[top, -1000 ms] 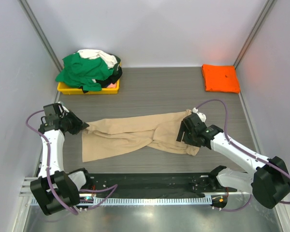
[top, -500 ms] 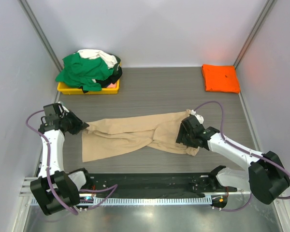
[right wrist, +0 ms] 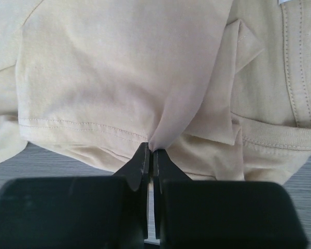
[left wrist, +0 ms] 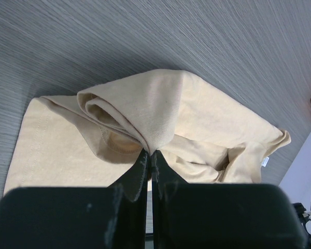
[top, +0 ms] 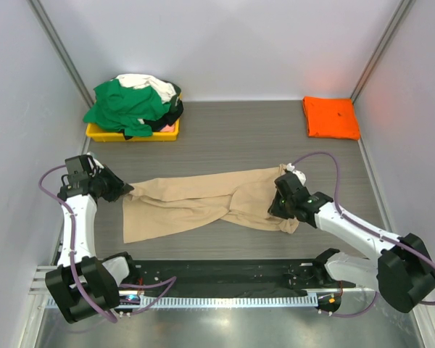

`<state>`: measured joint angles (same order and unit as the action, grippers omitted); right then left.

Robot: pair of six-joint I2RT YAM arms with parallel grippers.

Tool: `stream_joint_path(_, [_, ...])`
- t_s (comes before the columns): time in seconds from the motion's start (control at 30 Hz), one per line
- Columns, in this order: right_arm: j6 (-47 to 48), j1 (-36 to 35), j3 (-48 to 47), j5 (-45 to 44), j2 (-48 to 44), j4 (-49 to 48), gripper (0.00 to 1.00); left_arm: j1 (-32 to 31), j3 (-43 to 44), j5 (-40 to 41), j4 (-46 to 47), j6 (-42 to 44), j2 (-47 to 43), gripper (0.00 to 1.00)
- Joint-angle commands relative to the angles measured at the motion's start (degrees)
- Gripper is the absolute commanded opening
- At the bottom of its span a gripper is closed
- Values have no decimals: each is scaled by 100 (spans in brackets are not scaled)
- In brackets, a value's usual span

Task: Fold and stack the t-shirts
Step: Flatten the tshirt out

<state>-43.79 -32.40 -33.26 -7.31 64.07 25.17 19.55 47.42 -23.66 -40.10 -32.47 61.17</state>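
Fold step: left gripper (left wrist: 149,154) pinches tan t-shirt (top: 196,199) at its 9 o'clock end, right gripper (right wrist: 149,150) clenched on hem at 3. Next, prob.: open left to regrip, drag right end with right.

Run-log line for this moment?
tan t-shirt: laid out, rumpled | left gripper: shut on its left end | right gripper: shut on its right end | orange t-shirt: folded

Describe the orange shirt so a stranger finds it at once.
On the grey table, look to the far right corner. The orange t-shirt lies there alone, folded square. Unlike the tan shirt sprawled mid-table and the heap in the yellow tray, it is neatly folded.
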Motion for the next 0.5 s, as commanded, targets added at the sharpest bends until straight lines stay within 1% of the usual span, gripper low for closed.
stream_joint_path(0.0, [-24,-3,47,46,-368,-74,1,-22,-5,-86,169,83,-175,0])
stream_joint_path(0.1, [-24,6,-207,-77,-806,320,1,-22,4,-25,151,74,-245,0])
stream_joint_path(0.23, [63,-3,-971,-253,-1318,1024,1,-22,109,11,20,-13,-447,0])
stream_joint_path(0.33, [178,-3,-1909,-350,-1529,1542,1,-13,276,-16,-182,-101,-632,0])
stream_joint_path(0.4, [283,-3,-2210,-420,-1556,1868,1,-21,312,-60,-235,-137,-737,1])
stream_joint_path(0.43, [292,-3,-2394,-464,-1608,1939,1,-13,338,19,-322,-137,-746,8])
stream_joint_path(0.47, [318,-3,-2440,-490,-1626,2026,1,-21,347,98,-393,-120,-755,18])
